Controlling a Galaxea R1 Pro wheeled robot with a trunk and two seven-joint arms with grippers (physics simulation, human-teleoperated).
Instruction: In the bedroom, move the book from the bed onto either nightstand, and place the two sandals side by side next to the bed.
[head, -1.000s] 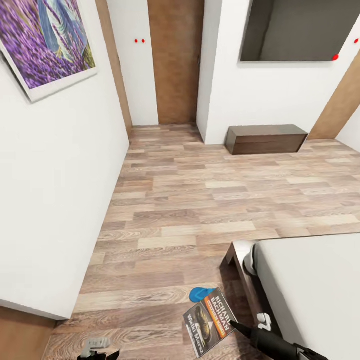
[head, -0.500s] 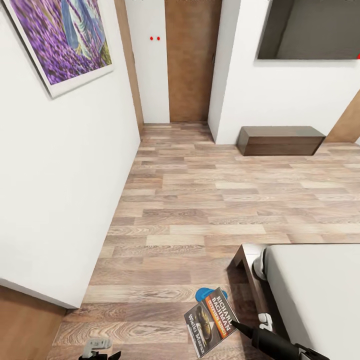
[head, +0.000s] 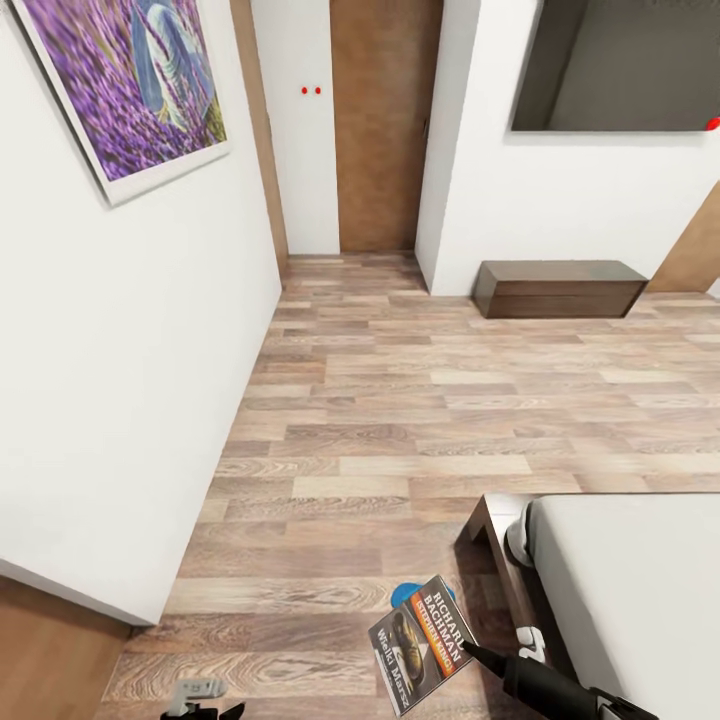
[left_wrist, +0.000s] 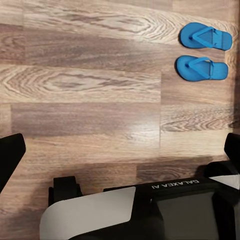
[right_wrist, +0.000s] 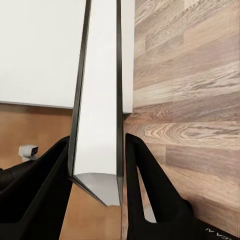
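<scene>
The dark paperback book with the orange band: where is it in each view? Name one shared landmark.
Head view: dark paperback book, low centre, in the right claw.
Right wrist view: edge-on between the claw's black fingers.
Shared landmark: the brown wood-plank floor, also in the left wrist view.

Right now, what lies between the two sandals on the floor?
Nothing: in the left wrist view the two sandals lie side by side, apart, with only a narrow strip of bare wood-plank floor between them.
</scene>
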